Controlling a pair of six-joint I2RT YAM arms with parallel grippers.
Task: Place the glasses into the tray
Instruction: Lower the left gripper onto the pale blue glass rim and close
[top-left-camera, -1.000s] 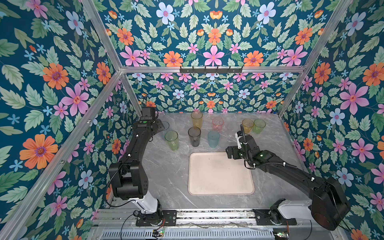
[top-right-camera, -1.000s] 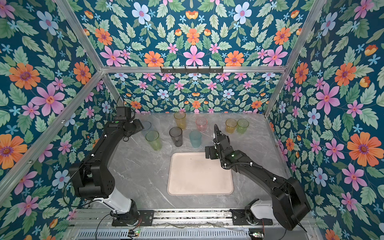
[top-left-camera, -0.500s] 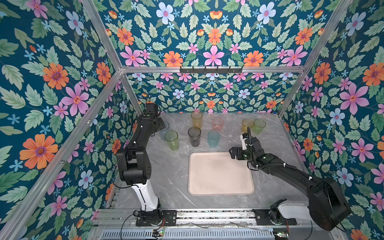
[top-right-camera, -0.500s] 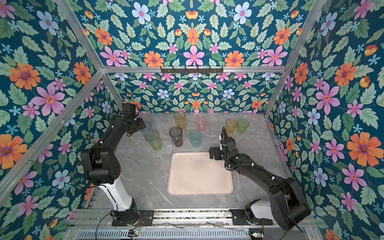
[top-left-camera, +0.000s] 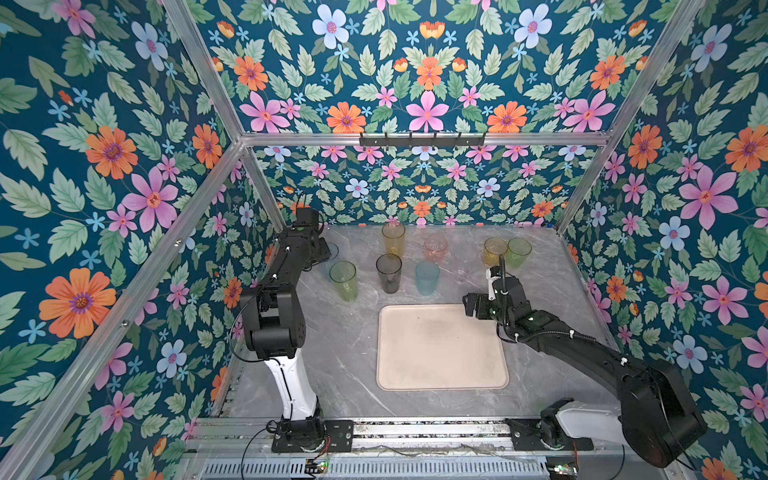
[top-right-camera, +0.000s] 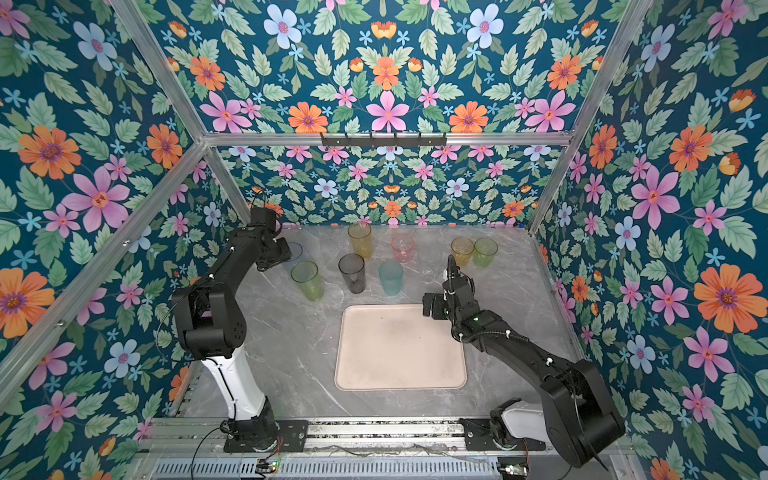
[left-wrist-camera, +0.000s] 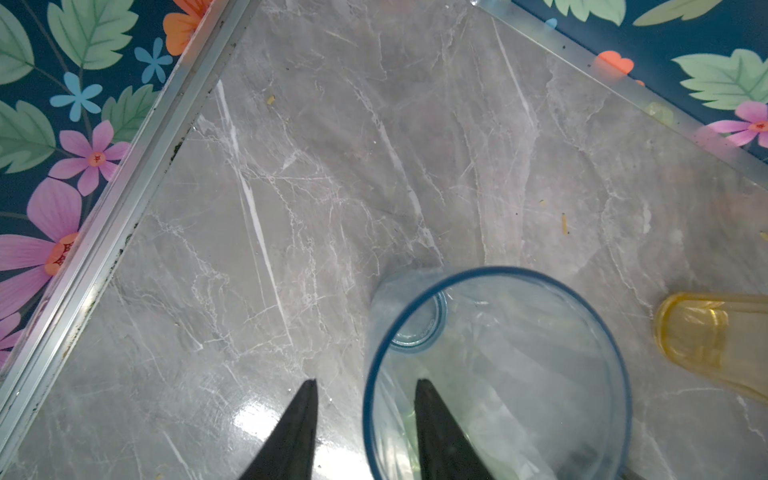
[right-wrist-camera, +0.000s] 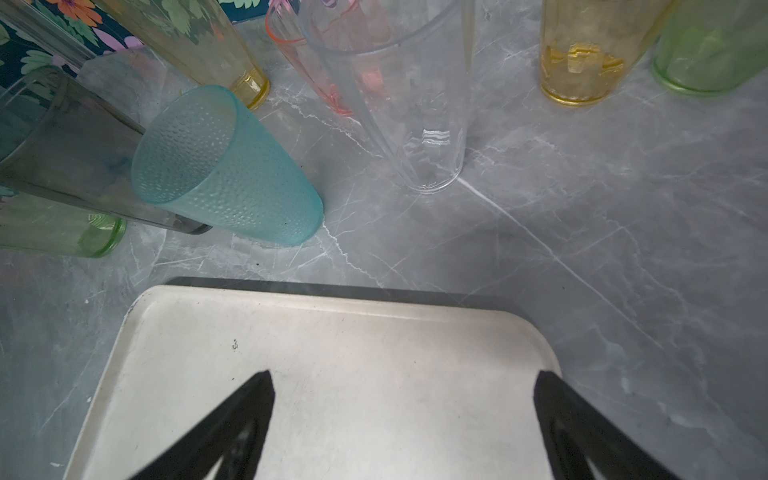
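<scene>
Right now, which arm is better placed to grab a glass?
Left. The left claw straddles the rim of the blue-grey glass, one finger inside; the right claw hangs open above the tray.

Robot test cell indicated: floral-printed panels (top-left-camera: 428, 83) held in aluminium profiles (top-left-camera: 291, 139); marble-look tabletop (top-left-camera: 345, 353) edged by mounting rail (top-left-camera: 428, 430), frame bottom.

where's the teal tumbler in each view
Top view: teal tumbler just beyond the tray.
Top view: teal tumbler, same spot beyond the tray.
Left wrist: not in it.
Right wrist: teal tumbler beyond the tray, beside the smoky tumbler.
Shared landmark: the tray.
</scene>
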